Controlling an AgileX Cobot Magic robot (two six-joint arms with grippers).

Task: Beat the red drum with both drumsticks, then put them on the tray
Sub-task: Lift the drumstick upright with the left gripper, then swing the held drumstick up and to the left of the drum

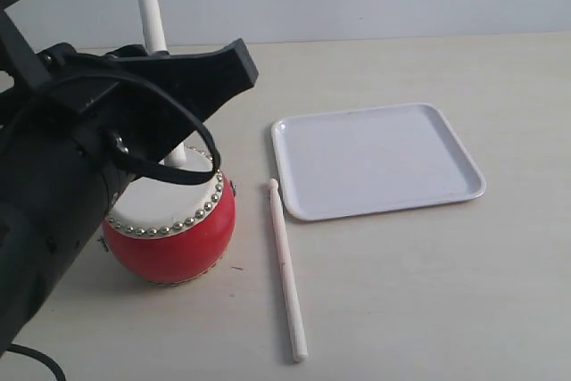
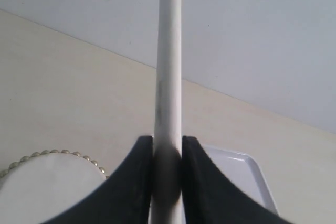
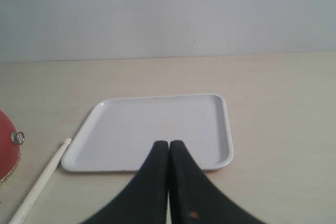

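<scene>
Your table (image 1: 428, 301) is carrying everything here. Your left arm (image 1: 62, 185) is looming over the left side, and the white tray (image 1: 379, 160) is sitting off to the right. The red drum (image 1: 174, 243) is sitting under that arm, left of the tray. One drumstick (image 1: 287, 265) is lying flat between drum and tray. The other drumstick (image 2: 169, 66) is standing upright with the left jaws pinching it tight, its lower end down by the drum skin. The right jaws are pressing together, gripping nothing, facing the tray.
</scene>
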